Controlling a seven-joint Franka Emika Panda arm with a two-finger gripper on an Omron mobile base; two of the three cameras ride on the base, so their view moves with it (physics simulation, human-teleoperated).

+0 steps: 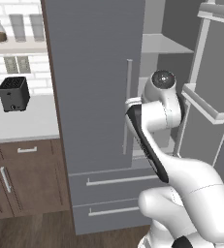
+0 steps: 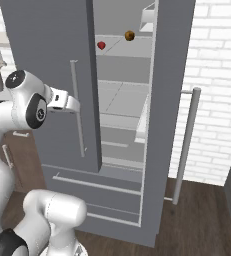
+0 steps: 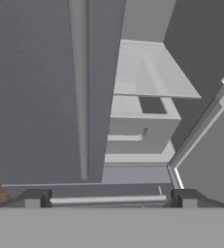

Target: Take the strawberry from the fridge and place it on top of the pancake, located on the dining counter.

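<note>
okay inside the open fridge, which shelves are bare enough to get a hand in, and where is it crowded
In the fridge, the middle shelf is bare from the closed left door's edge to the open right door. The top shelf holds the strawberry and an orange-brown fruit, set apart; bare room lies between them. Tightest is low down, around the white bin.

On my fridge's upper shelf lie the strawberry and an orange-brown fruit, apart; a toaster sits on the tabletop.
</note>
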